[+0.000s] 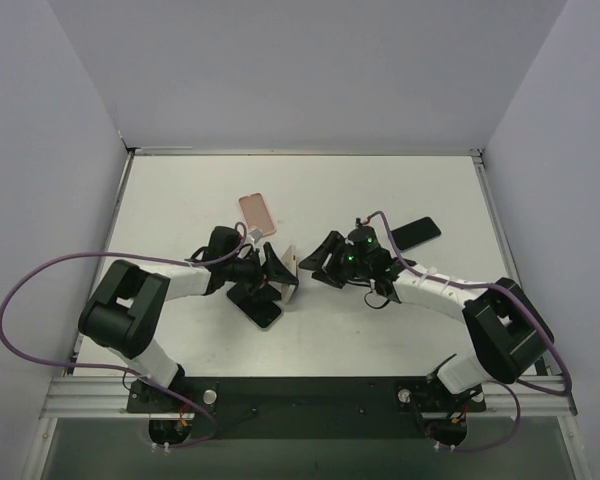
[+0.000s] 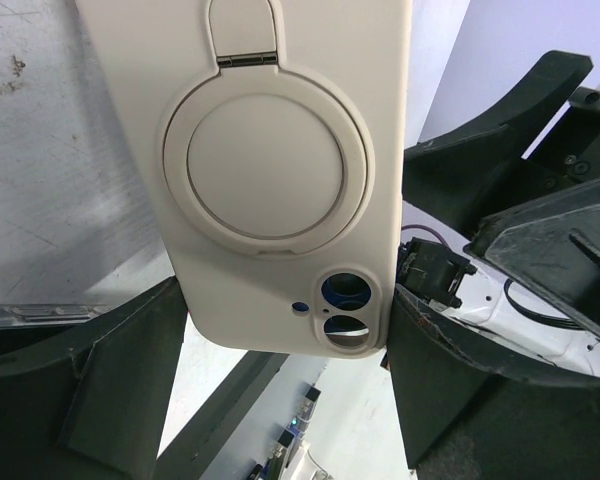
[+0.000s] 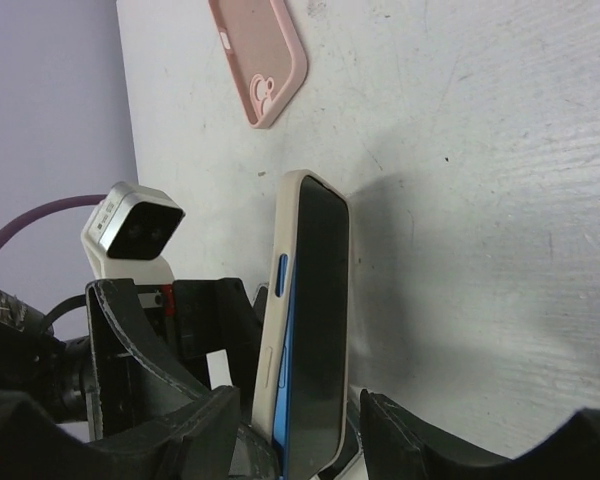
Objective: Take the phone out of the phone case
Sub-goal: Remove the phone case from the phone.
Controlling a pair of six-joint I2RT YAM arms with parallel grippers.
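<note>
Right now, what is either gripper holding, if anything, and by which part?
The left gripper clamps the cased phone by its camera end, fingers on both long edges. The right gripper holds nothing.

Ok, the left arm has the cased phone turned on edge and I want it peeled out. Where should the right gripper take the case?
Probably the cream case by its rim, at the end nearest the open right gripper, coming in from the screen side. The phone is turned on edge with its dark screen bare on that side, while the left gripper occupies the case's back.
</note>
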